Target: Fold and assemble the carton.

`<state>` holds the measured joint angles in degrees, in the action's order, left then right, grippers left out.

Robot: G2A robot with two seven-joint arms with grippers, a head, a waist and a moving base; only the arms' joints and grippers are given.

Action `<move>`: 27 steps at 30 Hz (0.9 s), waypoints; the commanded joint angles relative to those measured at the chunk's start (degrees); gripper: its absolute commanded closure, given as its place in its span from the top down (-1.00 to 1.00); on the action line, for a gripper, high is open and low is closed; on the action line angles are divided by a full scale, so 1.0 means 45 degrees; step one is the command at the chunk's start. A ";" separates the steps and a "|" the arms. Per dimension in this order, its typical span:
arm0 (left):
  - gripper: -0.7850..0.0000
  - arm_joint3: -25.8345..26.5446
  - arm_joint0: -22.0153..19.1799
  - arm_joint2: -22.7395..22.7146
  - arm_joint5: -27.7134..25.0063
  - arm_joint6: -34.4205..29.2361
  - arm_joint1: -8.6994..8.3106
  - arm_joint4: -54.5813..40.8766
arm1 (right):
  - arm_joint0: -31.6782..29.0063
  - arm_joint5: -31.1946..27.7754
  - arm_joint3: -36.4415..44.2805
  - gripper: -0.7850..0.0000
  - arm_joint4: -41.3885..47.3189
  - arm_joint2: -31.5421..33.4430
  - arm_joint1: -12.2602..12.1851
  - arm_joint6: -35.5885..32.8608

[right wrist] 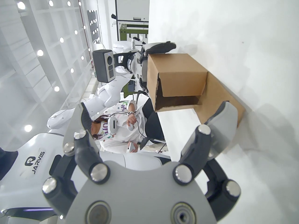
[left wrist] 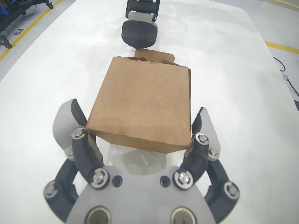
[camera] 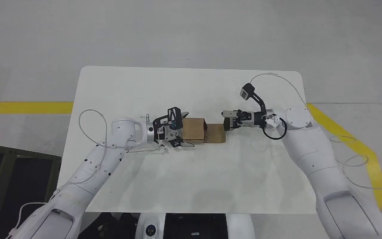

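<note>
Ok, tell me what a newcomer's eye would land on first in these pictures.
The brown carton at the middle of the white table catches the eye first, one end open with a flap lying flat on the table. The left end effector is open around its closed end, while the right end effector, open, sits at the open end by that flap.
</note>
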<state>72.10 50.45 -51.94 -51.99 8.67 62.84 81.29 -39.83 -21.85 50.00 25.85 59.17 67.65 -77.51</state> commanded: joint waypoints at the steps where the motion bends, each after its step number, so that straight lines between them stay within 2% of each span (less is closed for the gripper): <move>1: 1.00 0.0019 0.0014 -0.0017 0.0023 0.0006 0.0001 0.0001 | -0.0276 0.0262 0.0343 1.00 -0.0235 0.0244 -0.0147 0.0042; 8: 1.00 0.0081 0.0074 -0.0043 0.0051 0.0003 0.0013 -0.0016 | -0.1035 0.0780 0.1141 1.00 -0.0734 0.0508 -0.0373 0.0389; 17: 1.00 0.0119 0.0106 -0.0066 0.0002 -0.0038 0.0022 0.0026 | -0.1084 0.0817 0.0682 1.00 -0.0207 -0.0026 -0.0180 0.0113; 25: 1.00 0.0136 0.0142 -0.0103 -0.0013 -0.0036 0.0026 0.0055 | -0.0812 0.0513 -0.0104 1.00 0.1901 -0.0262 0.0143 -0.1089; 27: 1.00 0.0128 0.0154 -0.0112 -0.0018 -0.0042 0.0028 0.0047 | -0.0611 0.0583 -0.0331 1.00 0.1845 -0.0314 0.0162 -0.1344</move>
<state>72.71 51.11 -52.42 -52.05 8.50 62.96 81.54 -43.10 -19.44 48.93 34.98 57.91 68.36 -83.01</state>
